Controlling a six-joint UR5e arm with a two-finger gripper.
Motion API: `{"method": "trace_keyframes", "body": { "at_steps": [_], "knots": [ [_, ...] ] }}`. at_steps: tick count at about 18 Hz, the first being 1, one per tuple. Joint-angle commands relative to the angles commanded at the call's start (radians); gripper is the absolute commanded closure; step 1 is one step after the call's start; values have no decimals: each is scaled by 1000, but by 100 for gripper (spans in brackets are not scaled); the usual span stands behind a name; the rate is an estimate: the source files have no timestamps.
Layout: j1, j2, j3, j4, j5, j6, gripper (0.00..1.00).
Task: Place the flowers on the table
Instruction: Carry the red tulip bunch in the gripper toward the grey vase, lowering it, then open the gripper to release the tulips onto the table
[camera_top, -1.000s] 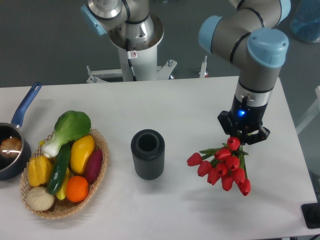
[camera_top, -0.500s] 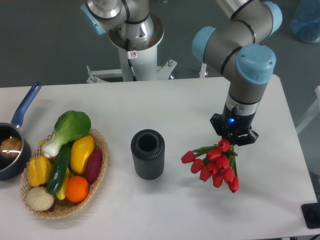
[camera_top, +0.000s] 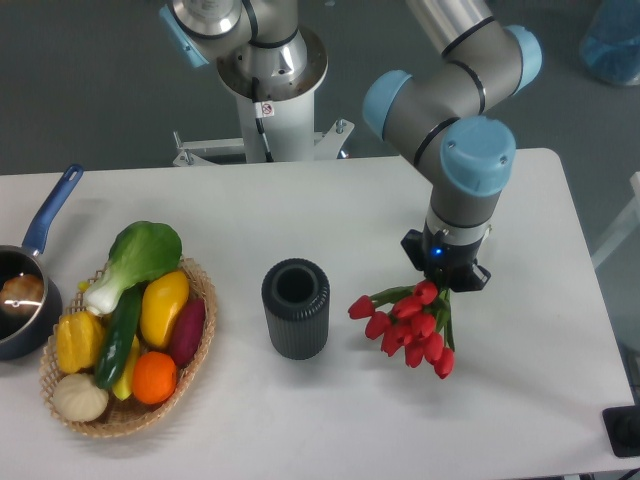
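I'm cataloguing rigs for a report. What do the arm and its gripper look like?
The arm is built of silver-grey tubes with rounded joints wearing light-blue caps. Its wrist narrows to a grey-and-black collar. The gripper is small and black, with a blue light glowing on its body; its jaws are hardly visible. No loose cables show along it.

A dark grey floor (camera_top: 90, 90) is stretching behind the surface, a pale blue translucent container (camera_top: 612, 40) is sitting at the upper right, and even light is falling throughout.

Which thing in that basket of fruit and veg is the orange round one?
The orange at the basket's front edge, beside the pale dumpling-like piece; the others are green, yellow or purple.
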Motion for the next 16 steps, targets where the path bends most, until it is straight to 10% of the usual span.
{"method": "trace_keyframes", "body": {
  "at_steps": [4,6,7,16],
  "knots": [
    [-2,-6,-32,2,0,-5,63],
    [-2,-6,-32,2,0,-5,39],
    [-2,-5,-34,3,-3,-3,0],
    [11,9,-22,26,-8,8,0]
  ]
}}
